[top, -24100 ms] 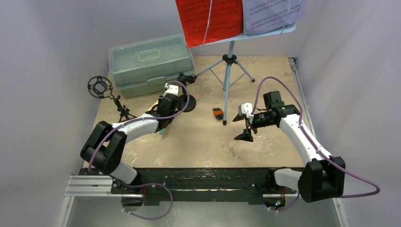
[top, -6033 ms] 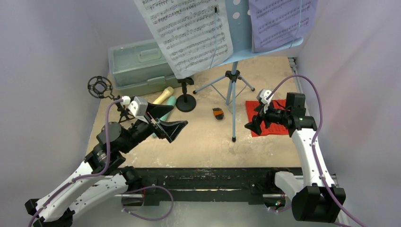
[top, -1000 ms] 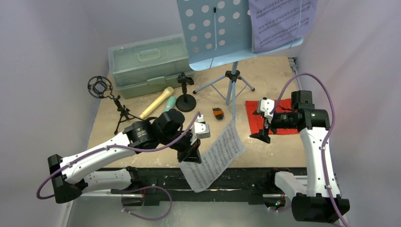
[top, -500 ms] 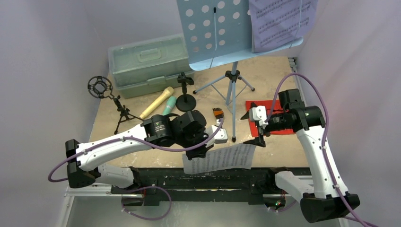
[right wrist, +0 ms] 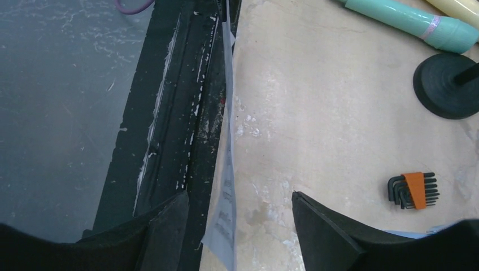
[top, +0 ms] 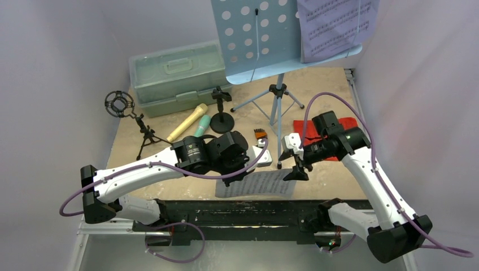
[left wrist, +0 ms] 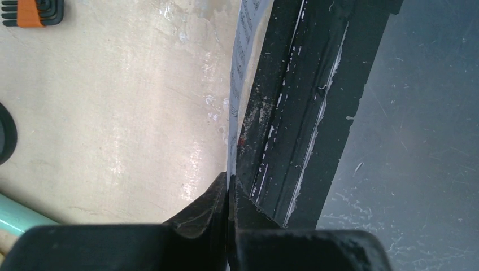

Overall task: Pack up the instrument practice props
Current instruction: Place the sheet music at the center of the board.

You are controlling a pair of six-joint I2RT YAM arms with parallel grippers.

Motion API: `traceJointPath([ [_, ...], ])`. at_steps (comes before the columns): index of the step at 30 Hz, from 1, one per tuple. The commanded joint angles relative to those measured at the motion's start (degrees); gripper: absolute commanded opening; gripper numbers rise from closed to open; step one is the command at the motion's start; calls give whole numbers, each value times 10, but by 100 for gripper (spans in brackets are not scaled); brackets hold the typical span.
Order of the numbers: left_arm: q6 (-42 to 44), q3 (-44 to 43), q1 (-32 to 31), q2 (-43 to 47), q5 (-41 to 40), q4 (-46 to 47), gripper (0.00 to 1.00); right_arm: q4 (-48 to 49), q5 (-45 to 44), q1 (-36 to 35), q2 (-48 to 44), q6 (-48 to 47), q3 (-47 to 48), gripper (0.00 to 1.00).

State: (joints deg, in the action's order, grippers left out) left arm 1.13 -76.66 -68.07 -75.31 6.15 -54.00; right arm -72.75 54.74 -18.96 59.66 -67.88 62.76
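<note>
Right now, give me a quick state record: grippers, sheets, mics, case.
left gripper: shut on the white sheet
right gripper: open, one finger on either side of the same sheet, not clamped
white sheet: spans between the two grippers at the front edge of the table
purple sheet: on the music rack
red sheet: flat on the table, partly hidden
mics: tan mic and teal mic lying beside the round-base holder
case: lid shut
</note>
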Motion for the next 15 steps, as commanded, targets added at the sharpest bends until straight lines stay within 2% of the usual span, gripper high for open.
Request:
traceJointPath([
  [1,-7,-17,-3,13,-19,25,0,62,-29,-26,-2,76,-16,67],
  [4,-7,-11,-3,28,-12,42,0,91,-53,-38,3,108,-27,57],
  [6,-7,-5,-3,36,-10,52,0,96,-62,-40,7,115,-31,45],
  [9,-7,9,-3,51,-14,70,0,91,-79,-41,15,114,-26,25],
  [11,-7,25,-3,62,-18,85,0,73,-98,-42,21,102,-13,0],
  [14,-7,56,-3,80,-24,120,1,46,-134,-42,29,92,10,0],
  [15,-7,67,-3,85,-28,133,8,37,-143,-42,30,88,15,0],
])
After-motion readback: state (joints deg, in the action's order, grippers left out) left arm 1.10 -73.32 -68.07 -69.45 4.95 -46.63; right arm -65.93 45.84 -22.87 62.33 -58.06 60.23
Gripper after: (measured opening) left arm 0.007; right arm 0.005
